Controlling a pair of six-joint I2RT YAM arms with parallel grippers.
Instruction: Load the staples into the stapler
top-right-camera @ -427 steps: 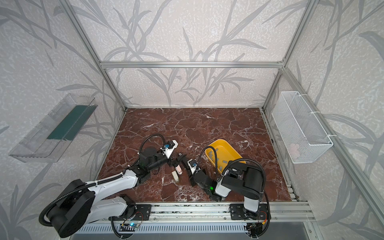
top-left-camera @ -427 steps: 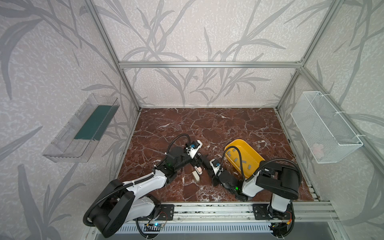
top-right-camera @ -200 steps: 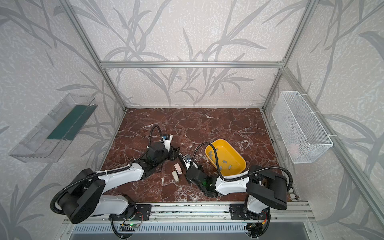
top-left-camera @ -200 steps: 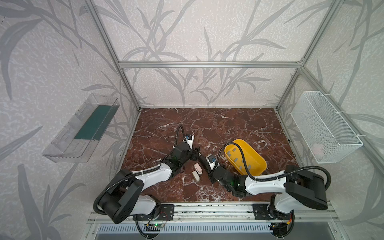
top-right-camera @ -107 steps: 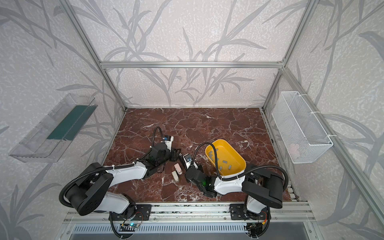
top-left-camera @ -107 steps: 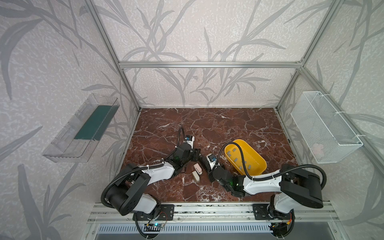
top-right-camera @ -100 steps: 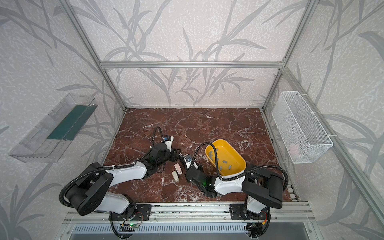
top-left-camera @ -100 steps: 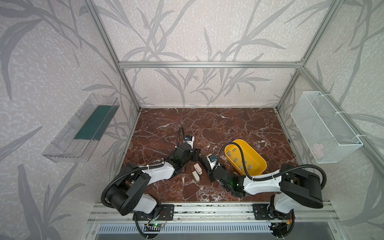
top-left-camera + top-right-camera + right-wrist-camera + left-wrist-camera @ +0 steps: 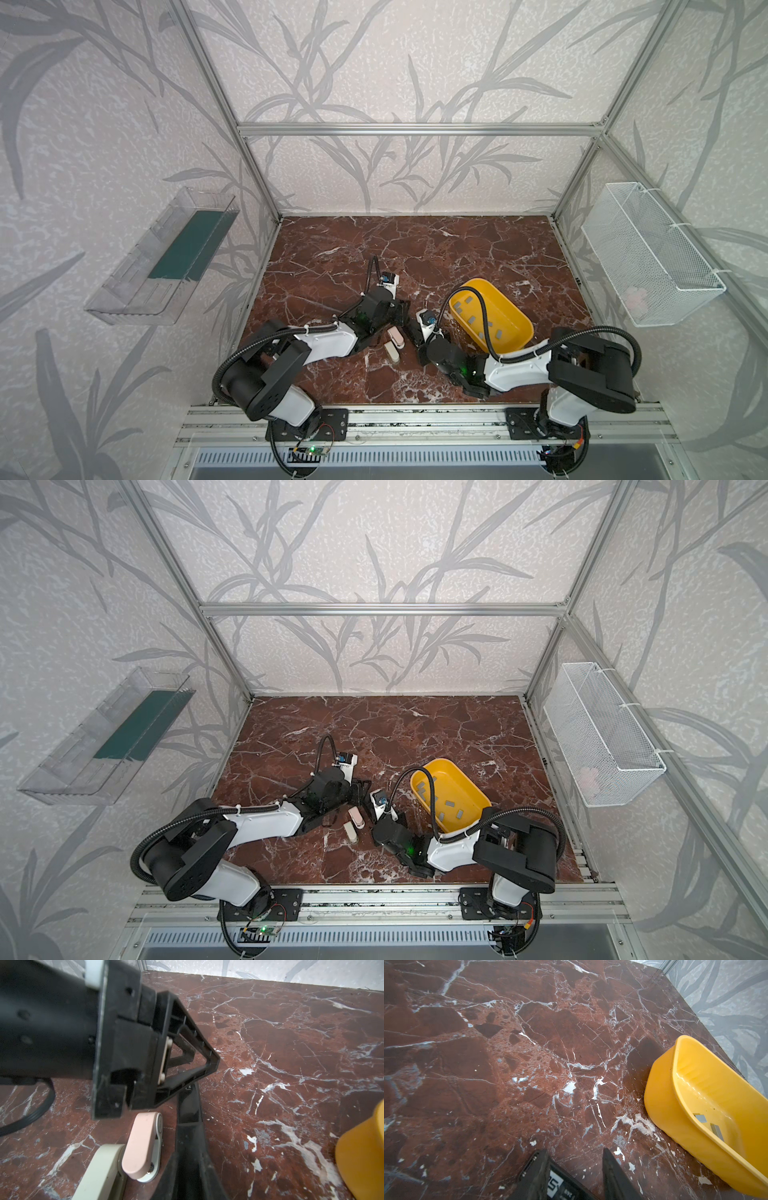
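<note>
A black stapler (image 9: 189,1109) lies on the marble table between both grippers. My right gripper (image 9: 189,1153) is shut on its near part; in both top views it sits low at the centre (image 9: 417,338) (image 9: 372,812). My left gripper (image 9: 574,1157) is open and is just above the stapler's far end (image 9: 556,1184), with a gap at one finger; a top view shows this gripper (image 9: 400,311) left of centre. The staples (image 9: 471,320) (image 9: 699,1118) are grey strips lying in a yellow tray (image 9: 519,322) (image 9: 664,1095) to the right.
A pink stapler (image 9: 141,1142) (image 9: 395,336) and a beige one (image 9: 99,1172) (image 9: 390,351) lie just left of the black stapler. A clear bin (image 9: 166,257) hangs on the left wall. A white wire basket (image 9: 648,257) hangs on the right wall.
My left gripper has settled over the black stapler's far end and its jaws have narrowed. The right gripper has stayed on the stapler and closed a little more.
</note>
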